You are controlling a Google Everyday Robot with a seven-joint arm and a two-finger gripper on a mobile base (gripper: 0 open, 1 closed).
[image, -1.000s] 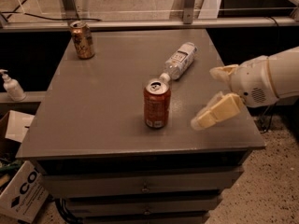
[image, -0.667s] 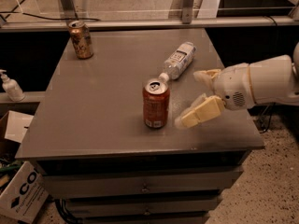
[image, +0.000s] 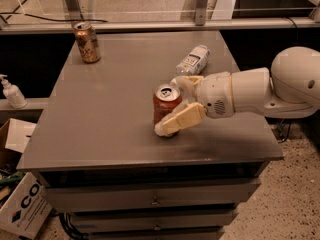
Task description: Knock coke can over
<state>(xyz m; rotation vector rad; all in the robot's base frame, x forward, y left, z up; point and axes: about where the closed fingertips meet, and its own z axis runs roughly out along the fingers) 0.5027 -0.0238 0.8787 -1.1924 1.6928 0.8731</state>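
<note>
1. Two fingers (image: 182,120) of your gripper (image: 167,105) are spreading wide apart, released, and straddling the coke can (image: 164,108). One is crossing in front of the can's lower body, and the other is sitting behind its rim on the right.
2. Your white arm (image: 250,91) is stretching in from the right of the coke can, about level with it.
3. You are seeing the coke can standing upright on the grey table (image: 100,119), toward the front edge, with its silver top facing up.
4. Behind the coke can and to its right, a clear plastic bottle (image: 192,60) is lying on its side.
5. Well behind the coke can to the left, a gold-brown can (image: 87,42) is standing upright near the table's back corner.
6. Well left of the coke can, off the table, a white pump bottle (image: 11,91) is standing on a ledge.
</note>
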